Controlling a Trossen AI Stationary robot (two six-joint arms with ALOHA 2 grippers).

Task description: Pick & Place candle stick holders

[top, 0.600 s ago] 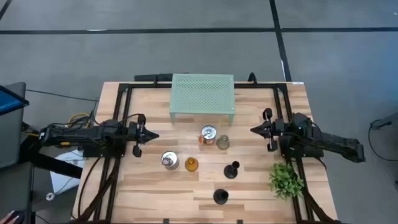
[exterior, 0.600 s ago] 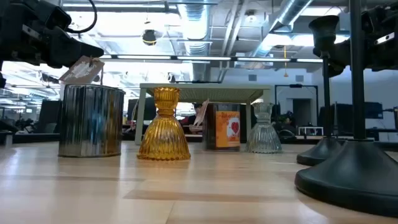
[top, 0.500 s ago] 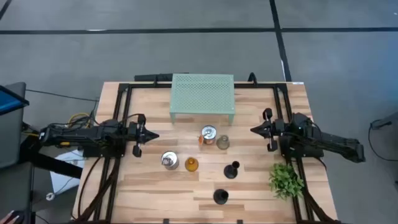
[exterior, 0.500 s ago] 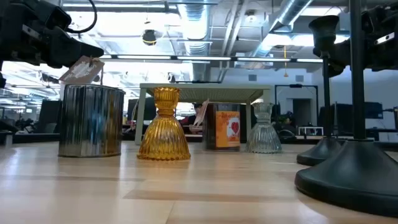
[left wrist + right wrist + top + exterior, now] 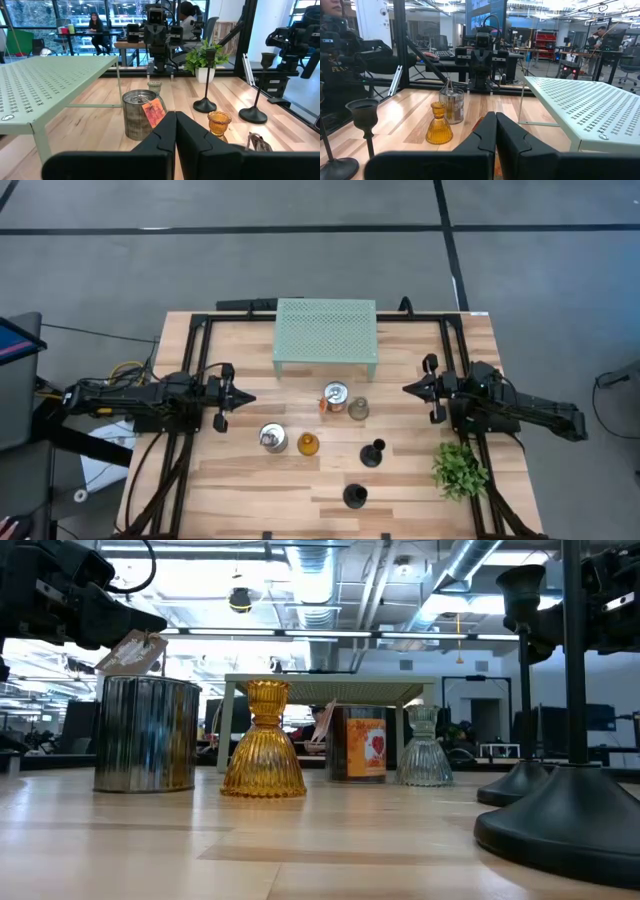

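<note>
Four candle stick holders (image 5: 345, 404) on pale wood table (image 5: 240, 480); left pincer (image 5: 243, 397), right pincer (image 5: 408, 389) both pressed together.

Both arms are just parked low at opposite sides, pointing in at each other. Left gripper (image 5: 243, 396) has its fingers pressed together, right gripper (image 5: 408, 389) same deal, neither one holding anything.

In the low view, the nearest black stick holder (image 5: 575, 740) is running off the top and right edges, its cup out of sight. The orange-and-silver tin (image 5: 358, 743) is standing to the right of the amber glass holder (image 5: 264, 740). The silvery jar's (image 5: 258, 142) body is getting cut off behind the left gripper (image 5: 175, 131).
</note>
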